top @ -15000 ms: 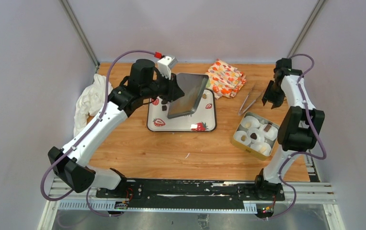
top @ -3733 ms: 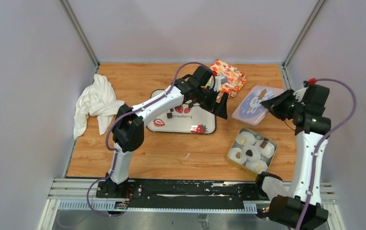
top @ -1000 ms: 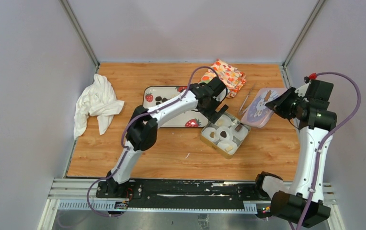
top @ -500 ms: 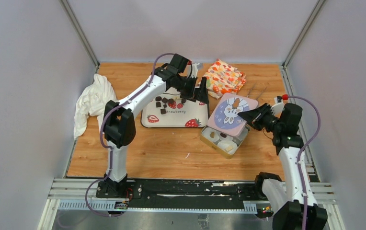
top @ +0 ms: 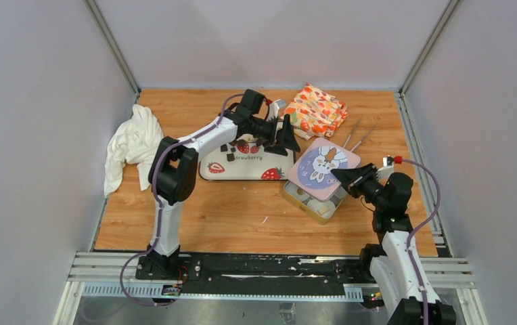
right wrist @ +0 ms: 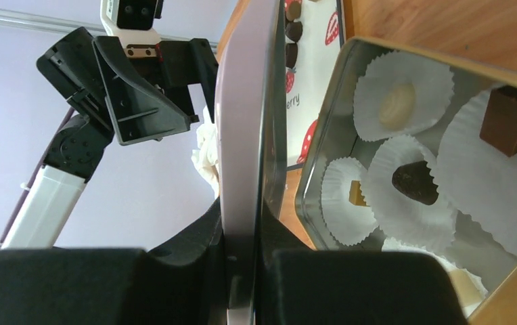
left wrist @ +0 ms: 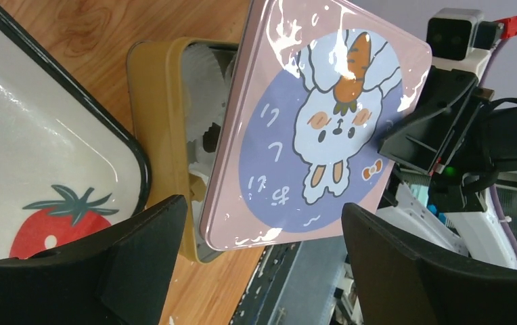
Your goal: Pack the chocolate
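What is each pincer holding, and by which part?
Right pincer clamps the pink rabbit lid by its rim; left pincer is open, holding nothing.

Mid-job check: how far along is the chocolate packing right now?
Done: at least four pieces sit in paper cups inside the gold tin. In hand: the right jaws are shut on the pink bunny lid, tilted above the tin, not seated. Left: several dark chocolates lie loose on the strawberry tray; the left jaws stand open and empty.
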Controlling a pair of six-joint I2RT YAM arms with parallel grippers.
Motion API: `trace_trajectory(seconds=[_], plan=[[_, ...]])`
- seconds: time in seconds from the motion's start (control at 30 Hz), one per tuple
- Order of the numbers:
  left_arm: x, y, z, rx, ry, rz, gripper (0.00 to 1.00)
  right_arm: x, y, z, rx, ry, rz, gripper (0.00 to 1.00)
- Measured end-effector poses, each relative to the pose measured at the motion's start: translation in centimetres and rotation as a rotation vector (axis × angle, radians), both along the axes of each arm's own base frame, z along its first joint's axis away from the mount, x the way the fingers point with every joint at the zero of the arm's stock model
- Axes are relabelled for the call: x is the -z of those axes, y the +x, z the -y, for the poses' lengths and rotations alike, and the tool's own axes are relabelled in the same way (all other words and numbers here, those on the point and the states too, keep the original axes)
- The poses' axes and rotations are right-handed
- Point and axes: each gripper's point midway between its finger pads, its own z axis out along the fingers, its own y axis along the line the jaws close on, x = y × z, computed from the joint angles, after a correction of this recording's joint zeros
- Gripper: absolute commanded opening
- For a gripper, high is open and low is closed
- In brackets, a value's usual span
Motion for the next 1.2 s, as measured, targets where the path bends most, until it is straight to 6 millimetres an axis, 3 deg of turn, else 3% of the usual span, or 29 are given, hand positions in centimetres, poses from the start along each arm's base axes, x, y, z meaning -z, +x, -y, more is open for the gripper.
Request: trace_trajectory(seconds=[0.17, 0.37, 0.77, 1.2], plan=[[2.7, -0.1, -0.2, 0.022, 0.065, -0.014, 0.89, 2.2, -0.3, -0.4, 0.0, 0.074, -0.053, 0.0], [5.5, -0.7, -0.7, 0.033, 0.164, -0.02, 0.88, 2.4, -0.4, -0.6, -0.018, 0.09, -0.062, 0.0], [7.5, -1.5, -0.8, 0.049, 0.231, -0.023, 0.88, 4.2, -1.7, -1.2, -0.073, 0.105, -0.145, 0.0], [8.4, -1.7, -0.6, 0.052, 0.256, -0.021, 0.85, 5.4, -2.7, -0.5, -0.054, 0.073, -0.173, 0.02]])
